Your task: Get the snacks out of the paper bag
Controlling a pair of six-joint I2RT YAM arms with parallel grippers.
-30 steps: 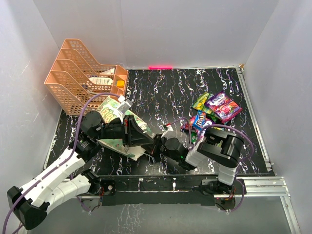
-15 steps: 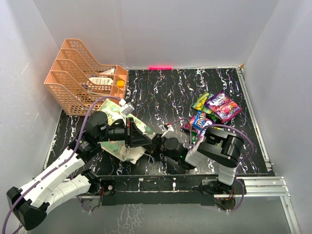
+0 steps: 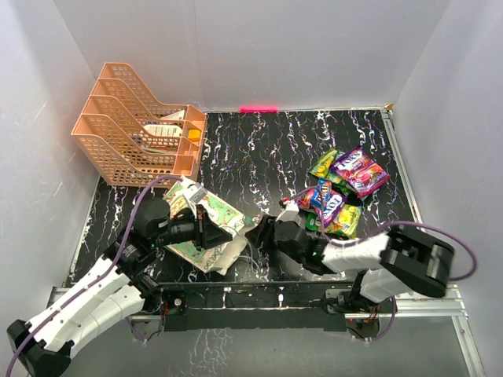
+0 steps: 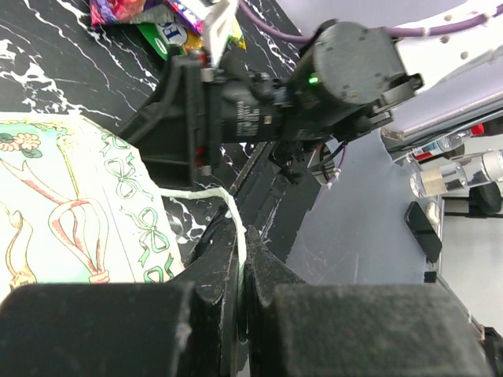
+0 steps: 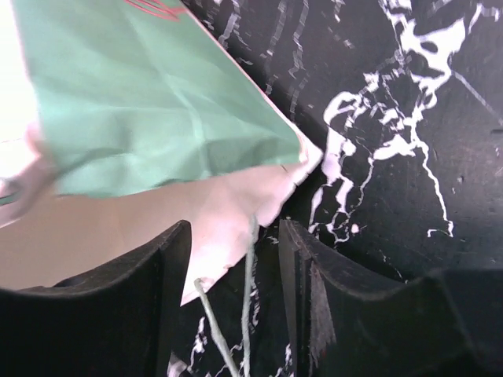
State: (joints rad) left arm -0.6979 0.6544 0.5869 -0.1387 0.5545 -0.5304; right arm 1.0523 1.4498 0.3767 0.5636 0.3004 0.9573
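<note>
Since 1.0 s ago: paper bag (image 3: 206, 229) has sunk from its raised tilt to lie on the counter (image 3: 259, 149); right arm stretched out low. Nearest, left gripper (image 4: 242, 263) has its jaws pressed together, pinching the string handle (image 4: 196, 191). Right gripper (image 5: 234, 267) jaws spread at the bag corner, holding nothing. Farther off, snacks (image 3: 339, 188) piled outside the bag. Bag interior unseen; likely near done.

The rack (image 3: 134, 133) stands at 10 o'clock on the surface (image 3: 267, 149); cards (image 3: 161, 130) lie in it; the snacks (image 3: 357, 171) lie heaped at 3 o'clock; the paper bag (image 3: 206, 228) lies at 7 o'clock, close beside the rack, well apart from the snacks; its string handle (image 4: 206, 191) runs between the left fingers (image 4: 196, 306); the right fingers (image 5: 149, 306) sit at its 3 o'clock, just beside.
</note>
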